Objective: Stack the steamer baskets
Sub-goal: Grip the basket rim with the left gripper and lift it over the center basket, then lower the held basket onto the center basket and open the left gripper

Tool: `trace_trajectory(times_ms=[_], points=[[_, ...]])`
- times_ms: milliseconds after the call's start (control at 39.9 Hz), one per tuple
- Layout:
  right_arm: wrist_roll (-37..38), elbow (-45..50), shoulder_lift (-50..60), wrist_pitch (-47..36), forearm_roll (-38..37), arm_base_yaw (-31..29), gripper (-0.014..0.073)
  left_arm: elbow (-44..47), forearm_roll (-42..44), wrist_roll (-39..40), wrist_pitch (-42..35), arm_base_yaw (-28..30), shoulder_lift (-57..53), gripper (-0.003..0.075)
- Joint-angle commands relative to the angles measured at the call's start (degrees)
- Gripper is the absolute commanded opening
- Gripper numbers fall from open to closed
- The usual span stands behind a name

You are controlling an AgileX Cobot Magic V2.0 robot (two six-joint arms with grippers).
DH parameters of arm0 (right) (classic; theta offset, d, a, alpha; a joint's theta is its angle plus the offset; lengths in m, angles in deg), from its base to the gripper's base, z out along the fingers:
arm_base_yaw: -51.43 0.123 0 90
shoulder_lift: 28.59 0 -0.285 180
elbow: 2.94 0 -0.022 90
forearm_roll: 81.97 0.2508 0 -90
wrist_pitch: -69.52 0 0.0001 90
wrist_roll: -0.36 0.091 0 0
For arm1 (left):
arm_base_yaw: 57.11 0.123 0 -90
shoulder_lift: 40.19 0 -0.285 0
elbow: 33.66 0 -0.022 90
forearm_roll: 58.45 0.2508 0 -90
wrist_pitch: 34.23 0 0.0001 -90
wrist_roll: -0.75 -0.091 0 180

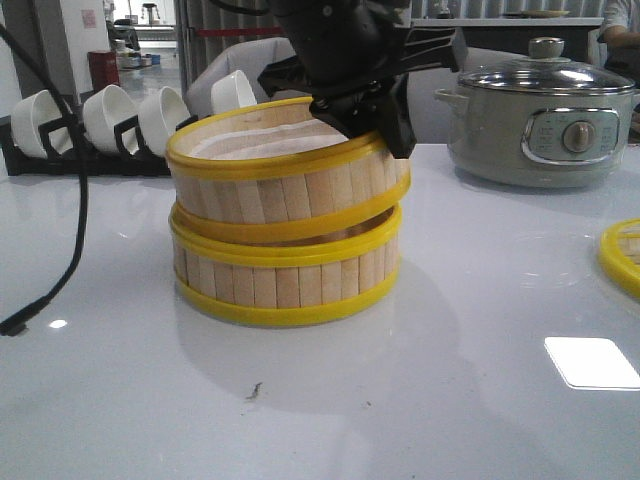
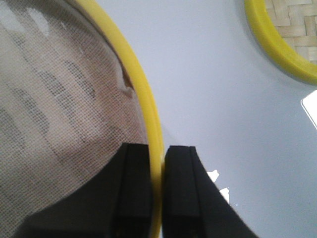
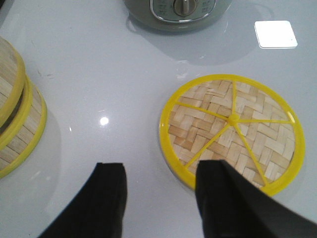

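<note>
Two steamer baskets stand in the middle of the table. The upper basket [image 1: 285,185] sits tilted on the lower basket [image 1: 285,275], its right side raised. My left gripper [image 1: 375,120] is shut on the upper basket's yellow rim [image 2: 148,109] at its far right side, one finger inside over the white mesh liner [image 2: 54,109], one outside. The woven-bamboo lid [image 3: 230,129] lies flat on the table at the right, its edge also in the front view [image 1: 622,255]. My right gripper [image 3: 158,183] is open and empty, hovering above the table just beside the lid.
A grey electric pot [image 1: 540,110] with a glass lid stands at the back right. White bowls in a black rack [image 1: 110,125] stand at the back left. A black cable [image 1: 70,230] hangs down at the left. The two stacked baskets also show in the right wrist view [image 3: 17,119].
</note>
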Motion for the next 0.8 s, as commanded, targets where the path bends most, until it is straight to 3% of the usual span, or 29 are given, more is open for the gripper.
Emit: trace_trajectory(times_ms=[0, 526, 776], points=[[-0.4, -2.2, 0.3, -4.3, -0.9, -0.1, 0.0425, -2.0, 1.3, 0.5, -1.3, -0.1, -3.3, 0.0087], [-0.4, -2.2, 0.3, -4.3, -0.9, -0.1, 0.0425, -2.0, 2.0, 0.5, -0.9, -0.1, -3.3, 0.0087], [-0.4, -2.2, 0.3, -4.3, -0.8, -0.1, 0.0425, -2.0, -1.9, 0.5, -2.8, -0.7, -3.3, 0.0087]])
